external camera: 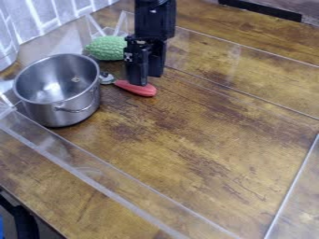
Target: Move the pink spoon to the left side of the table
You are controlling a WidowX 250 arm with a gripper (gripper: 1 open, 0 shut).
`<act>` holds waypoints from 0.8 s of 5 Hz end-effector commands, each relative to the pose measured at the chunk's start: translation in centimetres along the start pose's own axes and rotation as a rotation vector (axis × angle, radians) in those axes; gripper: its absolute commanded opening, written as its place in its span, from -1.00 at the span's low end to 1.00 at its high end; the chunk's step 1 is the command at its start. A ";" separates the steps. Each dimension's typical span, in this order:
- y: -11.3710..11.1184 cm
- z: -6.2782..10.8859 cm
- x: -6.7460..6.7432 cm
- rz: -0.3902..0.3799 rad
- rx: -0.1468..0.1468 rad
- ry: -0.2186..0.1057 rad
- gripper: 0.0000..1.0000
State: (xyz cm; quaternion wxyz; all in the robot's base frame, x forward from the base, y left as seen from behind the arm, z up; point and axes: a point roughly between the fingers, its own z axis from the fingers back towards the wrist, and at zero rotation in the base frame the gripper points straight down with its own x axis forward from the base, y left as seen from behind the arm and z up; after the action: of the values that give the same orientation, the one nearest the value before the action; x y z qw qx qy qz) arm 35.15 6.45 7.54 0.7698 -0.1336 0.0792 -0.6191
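The table was dark worn wood grain with a clear plastic raised edge; pale tiled wall at top left. The pink spoon lay just right of the steel pot, its bowl end toward the pot. My gripper hung right over the handle, hiding part; couldn't tell its grip state. Green bumpy toy vegetable sat behind, partly blocked.
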 end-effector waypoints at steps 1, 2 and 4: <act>0.4 1.5 -0.2 -0.124 0.059 0.032 -1.00; -0.1 1.3 -0.6 -0.137 0.059 0.038 -1.00; -0.8 1.0 -2.3 -0.104 0.062 0.019 -1.00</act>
State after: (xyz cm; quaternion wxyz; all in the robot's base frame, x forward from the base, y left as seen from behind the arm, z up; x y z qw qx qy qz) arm 34.62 7.12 5.12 0.7251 -0.1496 0.0936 -0.6656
